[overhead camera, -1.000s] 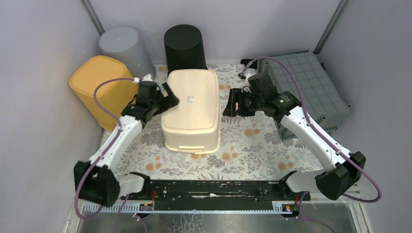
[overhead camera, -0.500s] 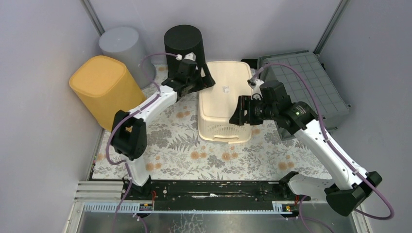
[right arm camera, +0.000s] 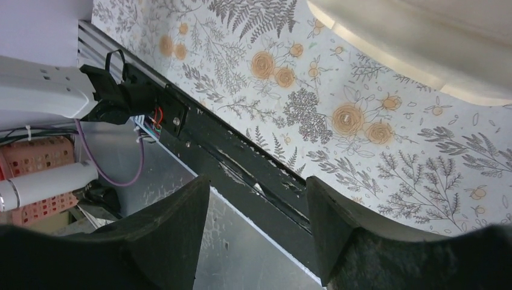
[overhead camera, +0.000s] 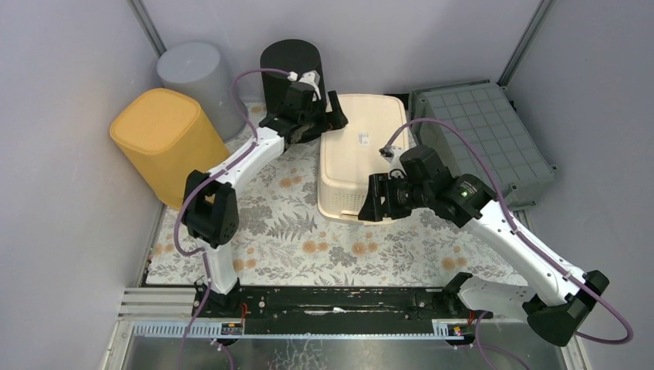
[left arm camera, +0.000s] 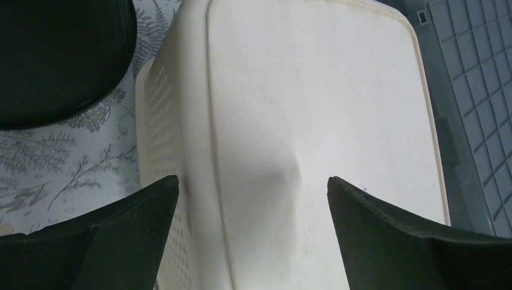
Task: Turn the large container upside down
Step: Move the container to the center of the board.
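Note:
The large cream container (overhead camera: 359,150) stands on the floral mat with its flat base facing up and its rim down. In the left wrist view its base (left arm camera: 314,121) fills the frame. My left gripper (overhead camera: 336,114) is open and empty, hovering over the container's far left edge, with its fingers (left arm camera: 253,181) spread above the base and the perforated side. My right gripper (overhead camera: 370,198) is open and empty at the container's near rim. In the right wrist view it (right arm camera: 256,187) points at the front rail, with the container's rim (right arm camera: 422,42) at the top right.
A black bin (overhead camera: 291,73), a grey bin (overhead camera: 193,73) and a yellow bin (overhead camera: 158,139) stand at the back left. A grey crate (overhead camera: 486,131) lies upside down right of the container. The black rail (overhead camera: 339,301) runs along the near edge.
The container has shifted from the mat's middle toward the back right. My left arm stretched out to its far left edge. My right gripper moved to its near rim.

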Available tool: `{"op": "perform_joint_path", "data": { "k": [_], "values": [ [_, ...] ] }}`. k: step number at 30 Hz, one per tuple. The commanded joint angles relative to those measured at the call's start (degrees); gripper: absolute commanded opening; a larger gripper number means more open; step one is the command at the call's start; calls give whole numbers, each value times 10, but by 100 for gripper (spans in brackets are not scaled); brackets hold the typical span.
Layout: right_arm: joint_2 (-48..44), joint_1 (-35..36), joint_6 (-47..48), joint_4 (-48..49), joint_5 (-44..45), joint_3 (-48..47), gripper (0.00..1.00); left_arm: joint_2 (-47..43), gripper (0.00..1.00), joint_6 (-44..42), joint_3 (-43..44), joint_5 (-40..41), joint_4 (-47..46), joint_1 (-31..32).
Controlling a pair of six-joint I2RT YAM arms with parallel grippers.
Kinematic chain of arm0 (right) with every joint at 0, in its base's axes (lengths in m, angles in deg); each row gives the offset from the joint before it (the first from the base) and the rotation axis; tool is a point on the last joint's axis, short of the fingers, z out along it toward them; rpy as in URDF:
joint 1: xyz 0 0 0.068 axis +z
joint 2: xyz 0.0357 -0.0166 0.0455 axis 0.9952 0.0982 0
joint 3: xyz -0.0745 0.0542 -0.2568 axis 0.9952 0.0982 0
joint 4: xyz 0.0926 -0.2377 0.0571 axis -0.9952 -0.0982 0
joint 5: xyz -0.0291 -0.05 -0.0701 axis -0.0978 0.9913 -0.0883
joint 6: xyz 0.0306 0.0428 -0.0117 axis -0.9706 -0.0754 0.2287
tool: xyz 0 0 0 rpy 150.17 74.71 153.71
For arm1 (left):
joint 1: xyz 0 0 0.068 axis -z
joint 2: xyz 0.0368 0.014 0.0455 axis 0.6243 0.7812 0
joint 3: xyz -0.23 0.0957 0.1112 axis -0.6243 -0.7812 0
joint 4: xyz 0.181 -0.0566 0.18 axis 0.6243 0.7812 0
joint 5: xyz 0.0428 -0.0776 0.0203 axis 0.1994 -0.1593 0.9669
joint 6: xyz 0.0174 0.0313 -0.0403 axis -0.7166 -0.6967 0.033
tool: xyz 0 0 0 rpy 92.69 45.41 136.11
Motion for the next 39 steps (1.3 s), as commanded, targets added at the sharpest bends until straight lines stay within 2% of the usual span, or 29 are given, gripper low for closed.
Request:
{"op": "perform_joint_path", "data": {
  "k": [1, 5, 10, 14, 19, 25, 31, 35, 39],
  "values": [
    [5, 38, -16, 14, 49, 10, 66, -105, 100, -22, -41, -8, -31, -1],
    [21, 53, -33, 45, 116, 45, 66, -205, 100, -29, -85, 23, -7, -2],
    [72, 53, -60, 128, 193, 70, 66, -322, 100, -35, -153, 84, 44, -2],
    [168, 46, -42, 161, 234, 36, 67, -413, 100, -28, -232, 133, 70, -2],
    [271, -9, -10, 168, 226, -30, 68, -493, 100, -17, -303, 159, 108, -3],
    [358, -82, 29, 199, 197, -97, 69, -549, 100, -14, -351, 175, 134, -4],
    [426, -135, 65, 212, 148, -211, 72, -561, 100, -10, -365, 179, 147, -4],
    [472, -150, 86, 190, 130, -301, 74, -564, 100, -11, -374, 185, 147, -4],
    [475, -156, 99, 178, 120, -324, 75, -564, 100, -20, -377, 201, 151, -5]
  ]
}}
